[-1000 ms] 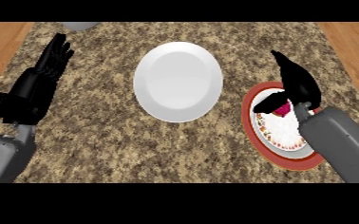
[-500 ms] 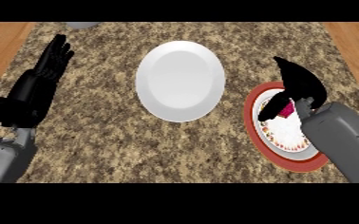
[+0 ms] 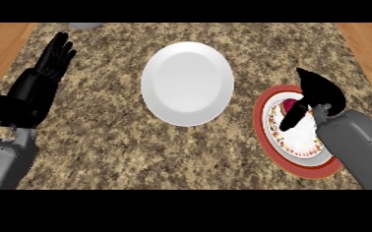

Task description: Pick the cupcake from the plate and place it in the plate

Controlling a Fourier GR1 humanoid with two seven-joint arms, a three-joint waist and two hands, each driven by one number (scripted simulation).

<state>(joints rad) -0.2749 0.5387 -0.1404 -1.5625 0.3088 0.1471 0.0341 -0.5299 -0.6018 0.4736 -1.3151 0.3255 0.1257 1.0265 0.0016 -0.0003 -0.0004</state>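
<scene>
A red-rimmed plate [image 3: 270, 142] with a patterned white centre lies at the counter's right. On it sits the cupcake [image 3: 291, 104], of which only a maroon and pink bit shows. My right hand [image 3: 320, 89] hovers right over the cupcake, open, with its thumb reaching down along the cupcake's near side and its fingers on the far side. Most of the cupcake is hidden by this hand. A plain white plate [image 3: 187, 82] lies in the middle of the counter with nothing on it. My left hand [image 3: 45, 76] rests open at the left edge, fingers up.
The speckled stone counter [image 3: 109, 137] ends in wooden strips at the far left and far right. A small grey object [image 3: 85, 25] peeks in at the top left edge, cut off by the view.
My right hand has shifted slightly to the right over the red-rimmed plate. The left hand has risen slightly. Both plates stay put.
</scene>
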